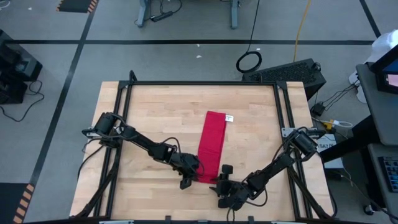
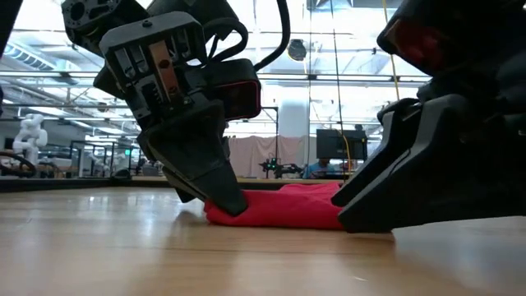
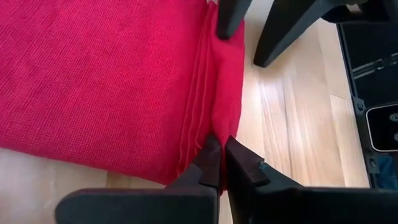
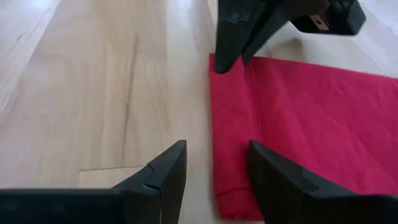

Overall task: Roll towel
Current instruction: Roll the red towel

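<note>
High view: the towel [image 1: 211,145] lay as a long folded strip mid-surface [image 1: 155,106], white tag [image 1: 229,118] at its far end. Both grippers sat at the near end.

Low view: left gripper [image 2: 228,200] tip bore down on the towel's corner.

Left wrist view: its fingers [image 3: 209,163] were pressed together, pinching the hem.

Right wrist view: right gripper [image 4: 214,163] spread, straddling the opposite near corner, not yet gripping.

Judgement: close the right on its corner level with the left, then turn both together so the roll starts tight and square.
</note>
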You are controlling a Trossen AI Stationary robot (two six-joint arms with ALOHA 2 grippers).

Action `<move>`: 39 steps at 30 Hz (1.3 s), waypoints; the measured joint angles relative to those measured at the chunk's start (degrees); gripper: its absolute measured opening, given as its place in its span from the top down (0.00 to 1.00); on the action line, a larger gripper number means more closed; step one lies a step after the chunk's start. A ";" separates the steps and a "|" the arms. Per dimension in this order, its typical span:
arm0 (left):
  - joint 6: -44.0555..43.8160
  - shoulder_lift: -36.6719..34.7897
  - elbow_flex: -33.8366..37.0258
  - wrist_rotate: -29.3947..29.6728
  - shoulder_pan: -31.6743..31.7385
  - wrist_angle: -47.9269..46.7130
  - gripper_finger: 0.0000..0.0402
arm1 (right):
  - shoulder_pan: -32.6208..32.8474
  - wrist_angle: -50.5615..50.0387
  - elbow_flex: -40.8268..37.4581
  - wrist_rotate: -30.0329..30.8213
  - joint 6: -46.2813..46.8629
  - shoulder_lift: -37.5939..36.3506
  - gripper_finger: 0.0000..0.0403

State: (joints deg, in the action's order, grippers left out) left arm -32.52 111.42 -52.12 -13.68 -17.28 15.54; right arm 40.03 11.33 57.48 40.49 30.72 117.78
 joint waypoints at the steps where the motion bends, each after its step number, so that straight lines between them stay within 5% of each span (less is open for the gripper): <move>1: 0.08 0.01 0.00 0.08 0.00 0.07 0.97 | 0.00 -0.37 0.01 0.05 1.19 -0.02 0.60; 6: 2.15 0.07 0.03 0.83 -0.09 0.62 0.94 | 0.00 -3.32 0.10 0.39 7.98 -0.13 0.65; 15: 3.36 -0.22 0.11 0.83 -0.46 2.20 0.65 | 0.00 -4.18 0.08 -1.27 12.33 -0.24 0.83; 23: 10.23 -8.56 0.20 1.38 0.02 -14.27 0.55 | -0.36 -5.12 0.12 -5.34 18.45 -0.28 0.93; 30: 26.50 -12.62 0.10 16.84 -8.07 -10.80 0.55 | -0.69 -4.87 0.06 -6.12 27.06 -0.19 0.93; 39: 39.47 -4.45 0.11 35.03 -16.60 -2.99 0.55 | -0.88 -2.41 0.02 -6.51 30.47 -0.07 0.94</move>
State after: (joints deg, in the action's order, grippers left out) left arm 6.94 106.97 -52.01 21.36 -33.87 12.55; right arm 39.15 8.92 57.51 33.98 61.19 117.71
